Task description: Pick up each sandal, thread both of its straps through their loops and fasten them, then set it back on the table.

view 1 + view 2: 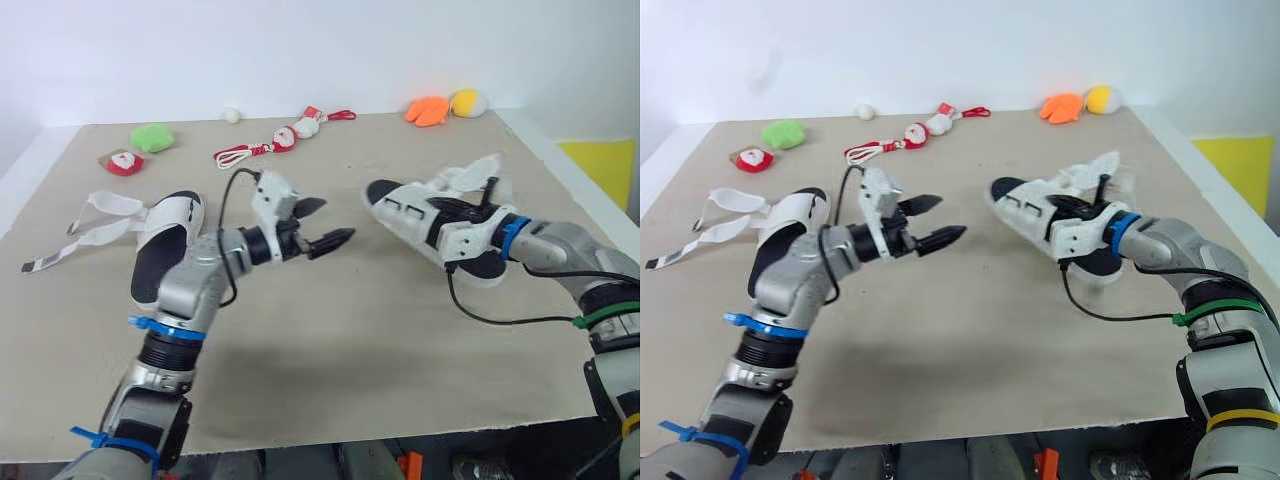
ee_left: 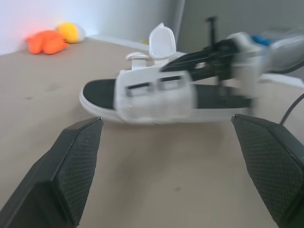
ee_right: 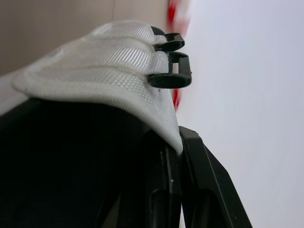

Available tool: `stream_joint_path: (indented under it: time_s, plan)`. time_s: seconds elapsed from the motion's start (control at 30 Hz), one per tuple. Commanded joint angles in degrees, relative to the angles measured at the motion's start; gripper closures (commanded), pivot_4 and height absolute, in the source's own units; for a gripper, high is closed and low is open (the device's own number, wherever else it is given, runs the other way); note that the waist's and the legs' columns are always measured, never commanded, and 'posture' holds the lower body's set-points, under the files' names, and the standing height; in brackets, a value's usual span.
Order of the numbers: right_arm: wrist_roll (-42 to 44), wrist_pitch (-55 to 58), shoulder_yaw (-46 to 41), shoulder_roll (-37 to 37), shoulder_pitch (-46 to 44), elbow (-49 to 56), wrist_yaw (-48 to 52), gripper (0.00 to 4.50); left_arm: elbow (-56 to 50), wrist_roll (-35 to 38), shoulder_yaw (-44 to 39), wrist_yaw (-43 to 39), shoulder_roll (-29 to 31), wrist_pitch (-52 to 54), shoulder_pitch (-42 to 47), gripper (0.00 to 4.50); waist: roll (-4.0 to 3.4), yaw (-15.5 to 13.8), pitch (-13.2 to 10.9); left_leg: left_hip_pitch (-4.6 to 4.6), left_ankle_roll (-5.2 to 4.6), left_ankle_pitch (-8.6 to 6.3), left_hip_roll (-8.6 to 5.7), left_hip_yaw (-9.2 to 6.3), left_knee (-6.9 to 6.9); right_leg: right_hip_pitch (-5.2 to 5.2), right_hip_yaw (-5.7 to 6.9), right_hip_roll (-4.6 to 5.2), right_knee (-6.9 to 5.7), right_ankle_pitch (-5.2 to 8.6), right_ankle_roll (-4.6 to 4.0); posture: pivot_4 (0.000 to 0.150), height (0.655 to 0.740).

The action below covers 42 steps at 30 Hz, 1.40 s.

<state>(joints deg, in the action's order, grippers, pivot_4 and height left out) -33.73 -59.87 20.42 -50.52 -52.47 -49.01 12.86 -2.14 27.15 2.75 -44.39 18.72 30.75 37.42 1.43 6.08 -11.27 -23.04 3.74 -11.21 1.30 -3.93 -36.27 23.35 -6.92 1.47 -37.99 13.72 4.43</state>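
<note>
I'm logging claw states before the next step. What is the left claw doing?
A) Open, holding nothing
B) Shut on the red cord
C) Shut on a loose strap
A: the left claw has its fingers wide apart, nothing between them, facing the right sandal.

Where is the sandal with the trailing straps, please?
In the left eye view, the sandal lies on the table's left side, just nearer the robot than the red toy.
</note>
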Motion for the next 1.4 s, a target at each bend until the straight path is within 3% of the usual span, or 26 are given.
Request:
stream_joint_path:
  time_s: [0.03,0.27,0.4,0.6,0.83,1.4]
  plan:
    - [8.8,-7.3,0.2,1.0,-2.4,6.2,5.5,4.44,-5.4,4.5,-6.0,-2.4,6.1,4.0,-1.2,0.0,0.02,0.1,0.0,0.01,-0.01,-0.01,0.03,-0.01,0.01,-0.01,0.01,-0.02,0.0,0.01,0.02,0.15,0.74]
    - [18.1,-8.9,3.8,4.7,-1.1,15.9,15.5,4.44,-11.5,9.7,-11.1,-6.3,17.7,10.9,-6.2,0.0,0.22,-0.3,-0.1,-0.04,0.0,0.0,0.01,-0.13,-0.04,-0.07,0.13,0.03,0.0,-0.02,-0.03,0.15,0.74]
    - [18.1,-7.0,4.4,6.6,2.4,22.9,18.3,4.44,-14.7,13.6,-14.0,-9.1,23.5,14.3,-10.3,0.0,0.25,-0.4,-0.1,-0.05,0.0,-0.01,0.14,-0.2,-0.02,-0.03,0.26,-0.04,-0.02,0.0,-0.09,0.15,0.74]
    - [11.6,-6.4,3.9,9.4,8.6,28.7,18.4,4.44,-17.8,13.6,-12.8,-12.9,29.0,14.7,-16.3,0.0,0.26,-0.6,-0.1,-0.06,0.0,0.0,0.17,-0.31,-0.02,-0.03,0.41,-0.07,-0.06,0.05,-0.17,0.15,0.74]
    - [8.6,-8.9,5.0,11.1,10.0,29.1,18.5,4.44,-18.4,12.2,-10.3,-17.8,32.5,12.1,-20.4,0.0,0.27,-0.6,-0.1,-0.02,-0.06,0.07,0.24,-0.29,-0.04,-0.02,0.42,-0.15,-0.08,-0.08,-0.46,0.15,0.74]
    - [6.5,-12.4,6.4,12.5,8.8,26.2,18.1,4.44,-16.0,10.6,-7.9,-18.4,31.7,9.5,-19.6,0.0,0.29,-0.6,-0.1,-0.01,-0.11,0.1,0.26,-0.29,-0.04,-0.02,0.44,-0.17,-0.08,-0.08,-0.58,0.15,0.74]
